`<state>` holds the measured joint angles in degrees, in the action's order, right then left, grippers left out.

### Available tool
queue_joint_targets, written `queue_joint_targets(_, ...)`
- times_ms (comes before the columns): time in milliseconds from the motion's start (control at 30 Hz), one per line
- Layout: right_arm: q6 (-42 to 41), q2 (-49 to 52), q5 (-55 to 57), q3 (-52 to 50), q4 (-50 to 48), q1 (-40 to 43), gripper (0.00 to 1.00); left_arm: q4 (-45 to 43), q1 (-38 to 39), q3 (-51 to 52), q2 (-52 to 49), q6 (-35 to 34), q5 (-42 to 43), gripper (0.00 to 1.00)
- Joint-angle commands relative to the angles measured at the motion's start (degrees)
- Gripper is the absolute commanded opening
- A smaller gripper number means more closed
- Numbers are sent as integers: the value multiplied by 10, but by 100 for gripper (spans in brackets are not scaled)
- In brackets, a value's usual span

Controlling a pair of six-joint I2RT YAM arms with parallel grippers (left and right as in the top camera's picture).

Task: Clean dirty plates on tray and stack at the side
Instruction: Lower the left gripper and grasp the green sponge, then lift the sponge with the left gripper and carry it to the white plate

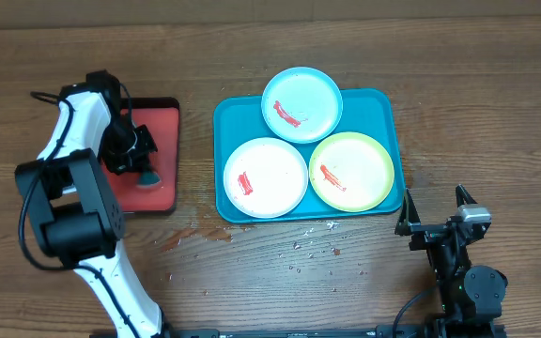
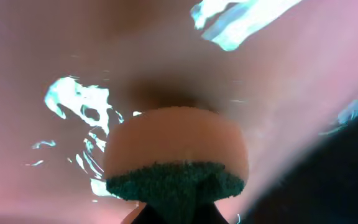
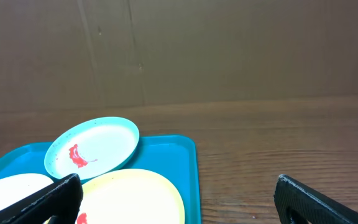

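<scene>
Three plates lie on the teal tray: a light blue plate at the back, a white plate front left and a yellow-green plate front right, each with a red smear. Left of them, over the small red tray, my left gripper is shut on a pink sponge with a dark green scrub face, pinched at that face. My right gripper stands open near the tray's front right corner. Between its fingers the yellow-green plate and light blue plate show.
Small crumbs or droplets are scattered on the wooden table in front of the teal tray, with a reddish stain to their left. A brown cardboard wall stands behind the table.
</scene>
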<state>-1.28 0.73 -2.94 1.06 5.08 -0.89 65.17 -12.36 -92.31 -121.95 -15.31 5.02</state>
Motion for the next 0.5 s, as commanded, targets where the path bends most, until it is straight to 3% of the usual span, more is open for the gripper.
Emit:
queue_joint_targets(0,-2,-3,3,-6,-4,-4,100,2,3,-16,106,-14,10,4)
queue_joint_targets(267,-2,-3,3,-6,-4,-4,100,-9,4,-16,250,-14,10,4)
queue_joint_targets(467,-2,-3,3,-6,-4,-4,100,-57,8,26,240,-16,-36,4)
